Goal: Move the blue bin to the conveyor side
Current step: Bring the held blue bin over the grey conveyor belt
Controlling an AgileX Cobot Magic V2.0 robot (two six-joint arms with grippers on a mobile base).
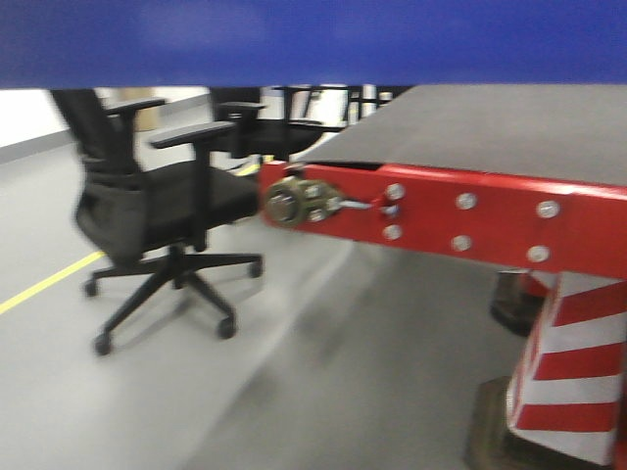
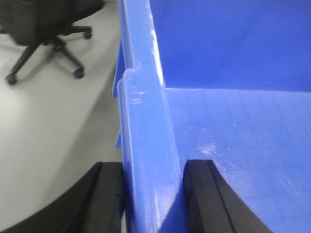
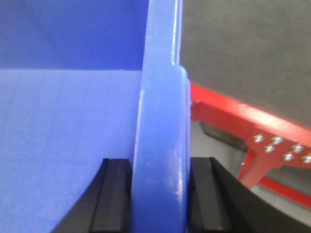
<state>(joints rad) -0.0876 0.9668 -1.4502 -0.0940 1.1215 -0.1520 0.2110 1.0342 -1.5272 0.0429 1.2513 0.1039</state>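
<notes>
The blue bin [image 1: 313, 39] is held in the air and fills the top of the front view. My left gripper [image 2: 153, 199] is shut on the bin's left rim [image 2: 146, 136], one finger outside and one inside. My right gripper [image 3: 160, 199] is shut on the bin's right rim [image 3: 163, 126] in the same way. The bin looks empty inside. The conveyor [image 1: 509, 127], a dark grey textured belt on a red frame [image 1: 460, 215], lies ahead on the right. It also shows in the right wrist view [image 3: 243, 48], beside and below the bin.
A black office chair [image 1: 157, 206] stands on the grey floor at the left, with more chairs behind it [image 1: 265, 122]. A yellow floor line [image 1: 49, 279] runs at the far left. A red-and-white striped post [image 1: 573, 362] supports the conveyor at the lower right.
</notes>
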